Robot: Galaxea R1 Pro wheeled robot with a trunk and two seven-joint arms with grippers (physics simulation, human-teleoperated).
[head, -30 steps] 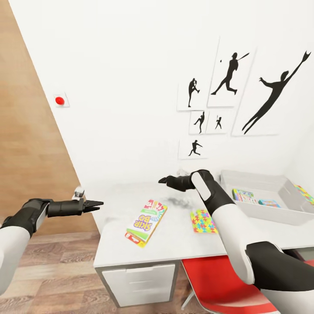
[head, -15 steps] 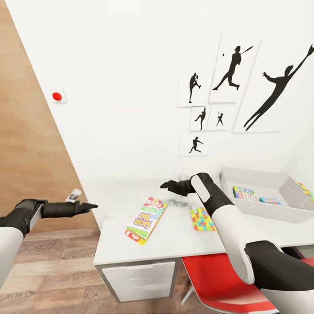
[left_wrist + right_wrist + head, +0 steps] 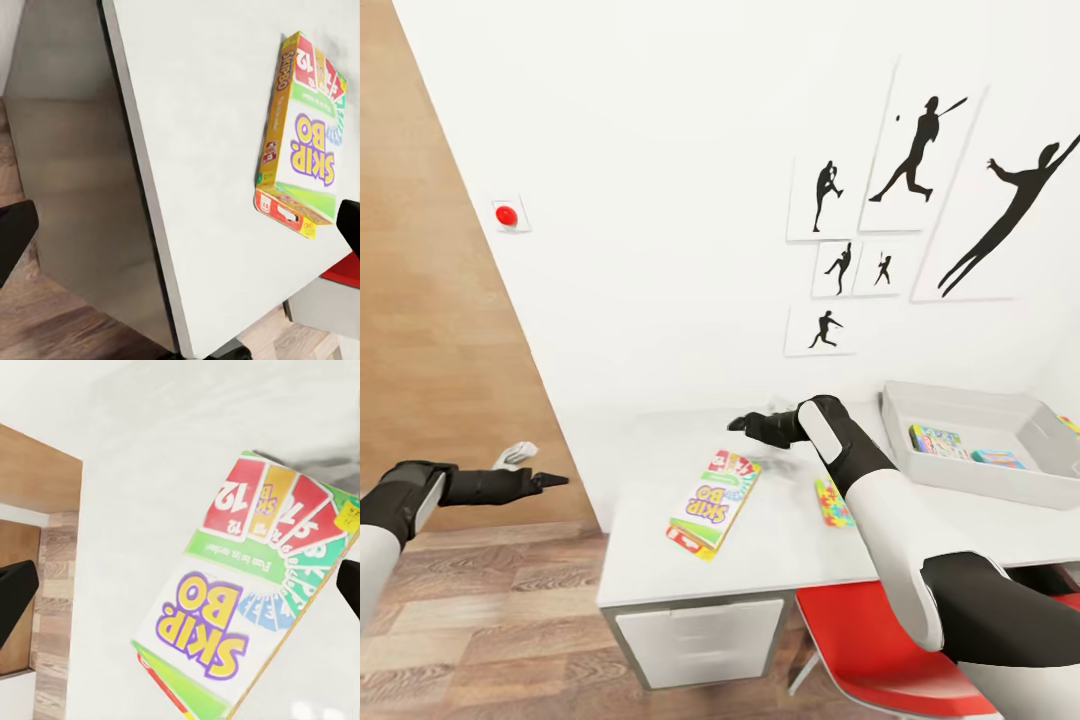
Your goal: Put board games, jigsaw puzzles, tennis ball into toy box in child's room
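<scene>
One SKIP-BO box on table

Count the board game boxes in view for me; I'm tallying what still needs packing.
3: the SKIP-BO box lies on the table, outside the toy box; two printed boxes lie inside it. Others may be hidden.

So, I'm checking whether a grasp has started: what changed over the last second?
The camera turned, sliding the whole scene rightward. The left tool sank slightly and drew back from the table. Nothing was grasped or released; both tools are open. The right tool hovers over the table as before. The Skip-Bo box, jigsaw puzzle and toy box stayed put.
</scene>
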